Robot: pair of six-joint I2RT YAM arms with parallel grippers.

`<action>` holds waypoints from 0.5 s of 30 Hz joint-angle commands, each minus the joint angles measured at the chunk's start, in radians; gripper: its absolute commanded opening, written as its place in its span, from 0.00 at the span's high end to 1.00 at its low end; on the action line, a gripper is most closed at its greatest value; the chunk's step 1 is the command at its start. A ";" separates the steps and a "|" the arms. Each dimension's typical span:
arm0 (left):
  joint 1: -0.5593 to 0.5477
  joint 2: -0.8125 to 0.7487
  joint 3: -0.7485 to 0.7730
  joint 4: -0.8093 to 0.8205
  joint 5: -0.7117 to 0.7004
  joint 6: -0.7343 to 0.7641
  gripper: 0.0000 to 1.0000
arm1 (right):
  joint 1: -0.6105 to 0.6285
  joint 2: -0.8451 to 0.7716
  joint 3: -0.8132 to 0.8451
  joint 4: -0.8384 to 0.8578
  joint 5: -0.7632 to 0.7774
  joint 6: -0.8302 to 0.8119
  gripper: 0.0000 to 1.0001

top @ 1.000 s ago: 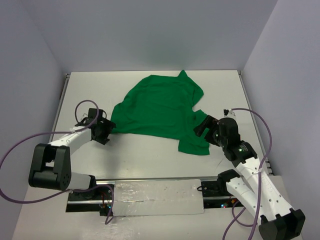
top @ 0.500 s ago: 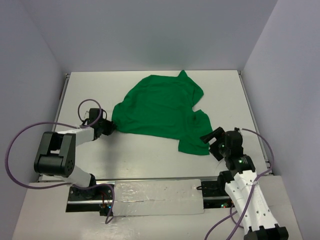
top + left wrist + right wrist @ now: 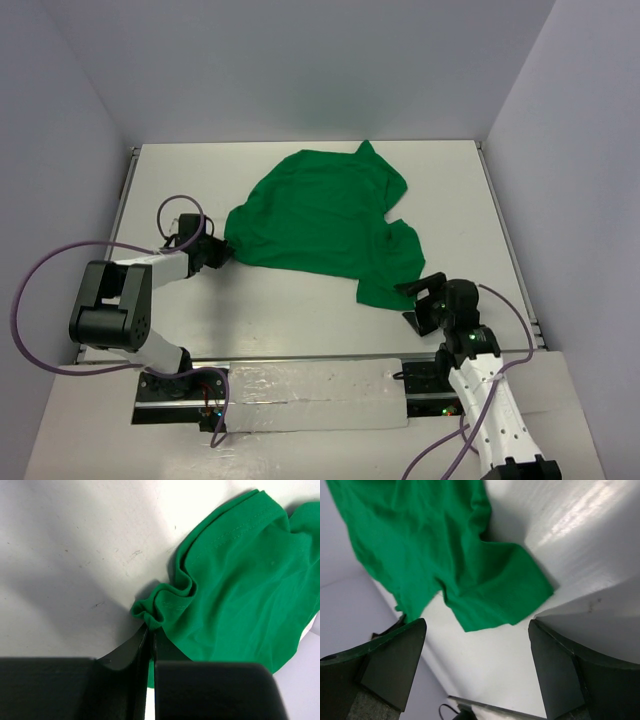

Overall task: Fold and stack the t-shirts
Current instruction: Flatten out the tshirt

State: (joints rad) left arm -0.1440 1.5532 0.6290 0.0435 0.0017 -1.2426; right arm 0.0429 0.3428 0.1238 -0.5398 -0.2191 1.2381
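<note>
White matte table [image 3: 290, 300] is filling most of the overhead view, with pale walls [image 3: 300, 70] standing round three of its sides. Across the middle and far part of it the bright green t-shirt [image 3: 320, 215] is lying unfolded and rumpled, one corner pointing toward the back edge and a flap trailing toward the near right. The left arm [image 3: 130, 285] is reaching low across the table from the near left, and the right arm [image 3: 480, 375] is angling in from the near right corner. Purple cables [image 3: 40, 290] are looping off both of them. The left gripper [image 3: 220, 251] is sitting at the shirt's left edge with its jaws clamped together, and its wrist camera is showing a small bunched fold of the green hem pinched at the fingertips [image 3: 142, 642]. The right gripper [image 3: 416, 302] is hanging just beside the near right flap of the shirt, jaws spread wide and holding nothing. From its own wrist view, the flap's corner is lying on the table between and beyond the two dark fingers, apart from both.
</note>
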 commanded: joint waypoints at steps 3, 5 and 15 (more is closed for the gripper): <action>0.003 -0.023 0.039 -0.010 0.003 0.023 0.90 | -0.001 0.128 -0.081 0.184 0.058 0.068 0.11; 0.003 -0.025 0.041 -0.015 0.003 0.023 0.90 | -0.002 0.193 -0.090 0.274 0.074 0.072 0.12; 0.002 -0.018 0.025 -0.003 0.003 0.017 0.90 | 0.016 0.292 -0.172 0.530 0.120 0.119 0.37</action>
State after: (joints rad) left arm -0.1440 1.5524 0.6315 0.0284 0.0017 -1.2297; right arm 0.0456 0.6115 0.0669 -0.1242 -0.1628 1.3402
